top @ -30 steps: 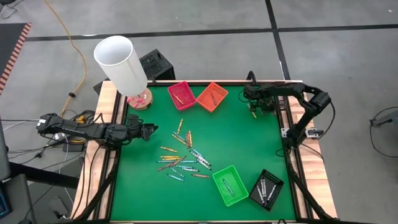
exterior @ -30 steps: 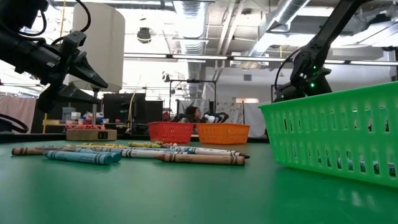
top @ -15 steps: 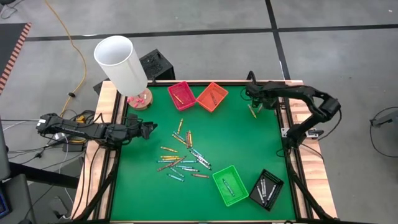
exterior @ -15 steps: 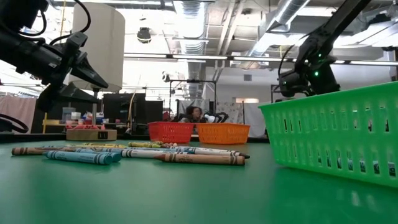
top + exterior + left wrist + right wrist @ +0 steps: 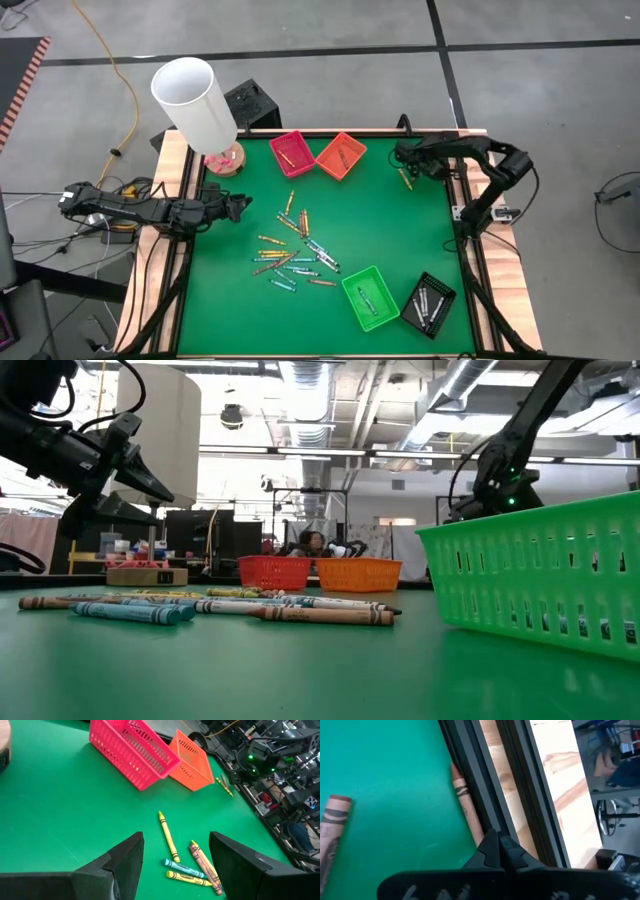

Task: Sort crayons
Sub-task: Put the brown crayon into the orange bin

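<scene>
Several crayons [image 5: 295,255] lie scattered flat on the green table top, left of its middle; in the low view they show as a row [image 5: 230,606]. A few crayons lie in the coloured trays. My left gripper [image 5: 243,207] hovers open at the table's left edge, pointing at the pile [image 5: 192,865]. My right gripper [image 5: 405,163] is shut, low over the far right corner. A brownish crayon [image 5: 466,807] lies there along the table's right rail, and a second one [image 5: 331,832] lies a little apart from it. My right gripper points slanting down, and its shut fingertips [image 5: 496,851] stand at one end of the brownish crayon [image 5: 476,832] that lies flat by the rail. Whether they touch it I cannot tell.
A pink tray [image 5: 291,152] and an orange tray [image 5: 341,154] stand at the far edge. A green tray [image 5: 371,297] and a black tray [image 5: 429,304] stand near the front right. A white cylinder [image 5: 195,100] on a wooden base stands at the far left corner.
My right gripper has stayed shut over the far right corner. It rose a little, came back down, and turned at the wrist. The crayon beside it lies flat on the table.
</scene>
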You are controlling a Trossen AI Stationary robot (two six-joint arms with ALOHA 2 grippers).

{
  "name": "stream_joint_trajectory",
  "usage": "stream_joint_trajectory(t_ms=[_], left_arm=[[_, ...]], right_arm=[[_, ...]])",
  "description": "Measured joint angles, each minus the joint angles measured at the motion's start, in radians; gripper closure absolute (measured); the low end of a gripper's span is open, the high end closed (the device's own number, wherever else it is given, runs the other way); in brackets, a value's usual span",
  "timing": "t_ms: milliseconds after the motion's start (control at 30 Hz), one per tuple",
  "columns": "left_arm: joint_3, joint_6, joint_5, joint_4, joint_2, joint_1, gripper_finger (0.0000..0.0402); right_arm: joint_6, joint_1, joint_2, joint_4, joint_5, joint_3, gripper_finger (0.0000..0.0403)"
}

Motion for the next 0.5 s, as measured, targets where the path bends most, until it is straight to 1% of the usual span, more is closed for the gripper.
stream_joint_trajectory(t_ms=[200, 300, 367, 500], left_arm=[[0.0, 0.006, -0.008, 0.0, 0.0, 0.0, 0.0186], [0.0, 0.007, -0.008, 0.0, 0.0, 0.0, 0.0186], [0.0, 0.007, -0.008, 0.0, 0.0, 0.0, 0.0186], [0.0, 0.007, -0.005, 0.0, 0.0, 0.0, 0.0186]], right_arm=[[-0.024, -0.001, 0.013, 0.012, -0.004, 0.001, 0.0403], [-0.026, 0.03, 0.013, 0.019, -0.007, -0.002, 0.0403], [-0.027, 0.054, 0.01, 0.037, -0.029, -0.003, 0.0403], [-0.022, 0.094, 0.005, 0.007, -0.025, -0.002, 0.0403]])
